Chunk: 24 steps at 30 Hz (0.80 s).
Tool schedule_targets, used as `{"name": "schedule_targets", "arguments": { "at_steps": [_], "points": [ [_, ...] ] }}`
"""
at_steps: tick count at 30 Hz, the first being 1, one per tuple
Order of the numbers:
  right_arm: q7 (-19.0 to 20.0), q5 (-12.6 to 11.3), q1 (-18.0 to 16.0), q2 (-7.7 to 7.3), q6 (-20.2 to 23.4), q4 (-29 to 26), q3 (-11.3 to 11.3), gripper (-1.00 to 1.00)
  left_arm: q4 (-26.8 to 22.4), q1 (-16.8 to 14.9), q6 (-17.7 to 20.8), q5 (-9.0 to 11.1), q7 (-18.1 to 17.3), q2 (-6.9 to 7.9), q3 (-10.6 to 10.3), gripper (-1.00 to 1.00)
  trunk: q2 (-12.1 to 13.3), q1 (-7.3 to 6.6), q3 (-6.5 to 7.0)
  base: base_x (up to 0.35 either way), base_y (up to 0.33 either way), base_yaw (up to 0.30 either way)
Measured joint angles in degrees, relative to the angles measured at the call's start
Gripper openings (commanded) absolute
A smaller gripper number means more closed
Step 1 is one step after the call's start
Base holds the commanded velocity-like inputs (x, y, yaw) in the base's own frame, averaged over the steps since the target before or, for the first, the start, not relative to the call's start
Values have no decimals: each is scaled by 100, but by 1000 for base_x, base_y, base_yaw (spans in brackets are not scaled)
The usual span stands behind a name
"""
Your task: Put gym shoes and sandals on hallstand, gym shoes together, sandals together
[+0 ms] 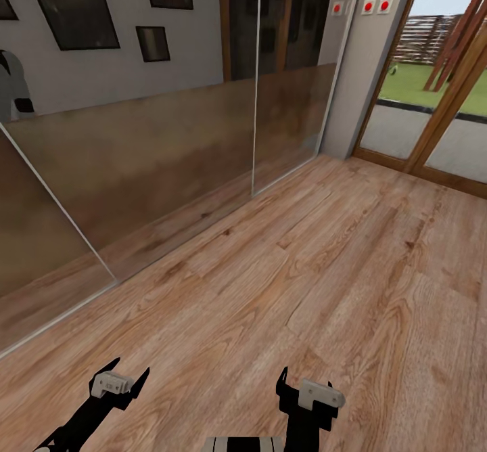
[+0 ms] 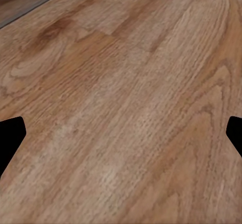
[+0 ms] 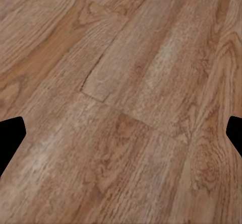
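Warm brown wood-plank corridor floor (image 1: 325, 262) spreads ahead of me. The gym shoes, the sandals and the hallstand are out of view. My left gripper (image 1: 127, 375) hangs low at the near left, open, with nothing between its fingers. My right gripper (image 1: 308, 386) hangs at the near right, also open and holding nothing. In the left wrist view the left gripper (image 2: 121, 133) looks down on bare planks, its dark fingertips (image 2: 11, 136) far apart at the edges. The right gripper (image 3: 121, 133) in the right wrist view hovers the same way over bare planks, fingertips (image 3: 11, 136) wide apart.
Tall mirrored sliding panels (image 1: 135, 168) run along the left, meeting the floor on a metal track. A grey wall post with red switches (image 1: 368, 7) stands at the back. A wood-framed glass door (image 1: 433, 127) to a garden is at the far right.
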Motion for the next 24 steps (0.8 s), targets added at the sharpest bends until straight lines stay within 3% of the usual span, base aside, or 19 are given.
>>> {"name": "schedule_targets", "arguments": {
  "at_steps": [13, 24],
  "points": [
    [0, 0, -1, 0, 0, 0, 2, 100, -1, 1, -2, 0, 0, 2, 0, 100, 0, 0, 0, 8, 0, 27],
    [0, 0, -1, 4, 0, 1, 1, 100, 0, 1, -3, 0, 1, 3, 0, 100, 0, 0, 0, 1, 0, 208]
  ]
}}
